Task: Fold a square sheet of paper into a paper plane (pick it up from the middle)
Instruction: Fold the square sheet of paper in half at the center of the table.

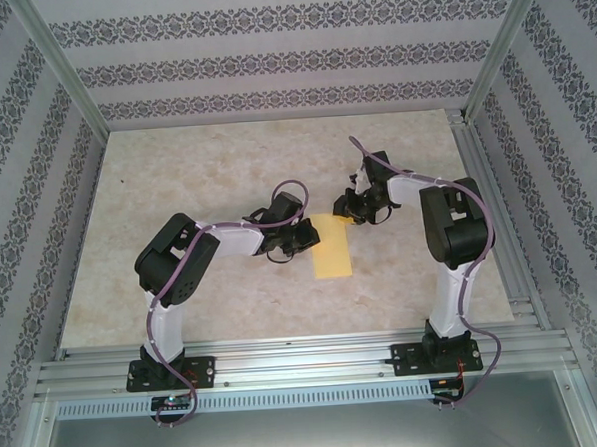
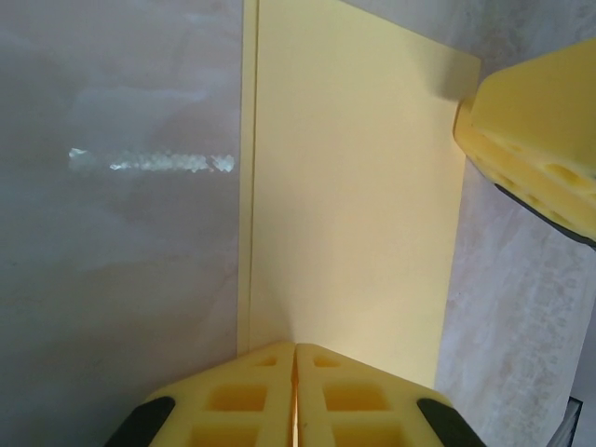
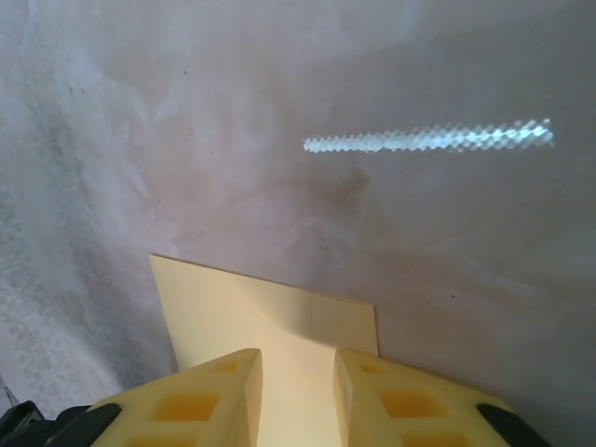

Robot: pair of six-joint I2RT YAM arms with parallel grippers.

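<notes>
Pale walls (image 1: pixel 270 55) papered in bands of dark floral pattern close in three sides of a beige, marble-veined desk (image 1: pixel 176 170) (framed by bare aluminium posts (image 1: pixel 58 66) and front rails (image 1: pixel 306 363)), whose glossy top mirrors a bright, jagged streak of light (image 3: pixel 428 138).

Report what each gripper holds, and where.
Left gripper is shut at the folded pale-yellow paper sheet's edge; pinch or press cannot be told. Right gripper, open over another edge, holds nothing.
</notes>
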